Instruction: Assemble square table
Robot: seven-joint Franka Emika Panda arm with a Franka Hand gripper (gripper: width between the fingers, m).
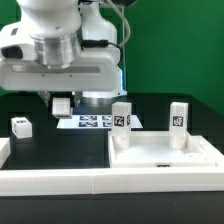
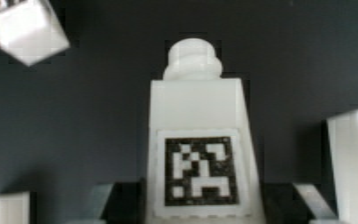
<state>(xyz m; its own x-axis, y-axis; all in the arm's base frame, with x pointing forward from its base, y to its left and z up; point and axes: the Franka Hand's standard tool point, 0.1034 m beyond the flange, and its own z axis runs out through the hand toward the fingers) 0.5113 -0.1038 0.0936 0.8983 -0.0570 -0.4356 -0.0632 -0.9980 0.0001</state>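
The white square slab [image 1: 165, 155] lies at the exterior view's right, with two tagged legs standing upright on it, one [image 1: 121, 118] at its left corner and one [image 1: 178, 115] further right. My gripper [image 1: 62, 100] hangs left of the slab, shut on a third white leg [image 1: 62, 105] held well above the black table. In the wrist view this leg [image 2: 201, 110] sits between my fingers [image 2: 123, 200], its tag facing the camera and its rounded tip pointing away. A fourth leg [image 1: 21, 126] lies loose at the left and also shows in the wrist view [image 2: 25, 30].
The marker board [image 1: 92, 122] lies flat behind the slab, just right of my gripper. White barrier rails run along the front [image 1: 60, 182] and the left edge [image 1: 4, 150]. A white edge [image 2: 354, 150] shows beside the held leg; I cannot tell what it is.
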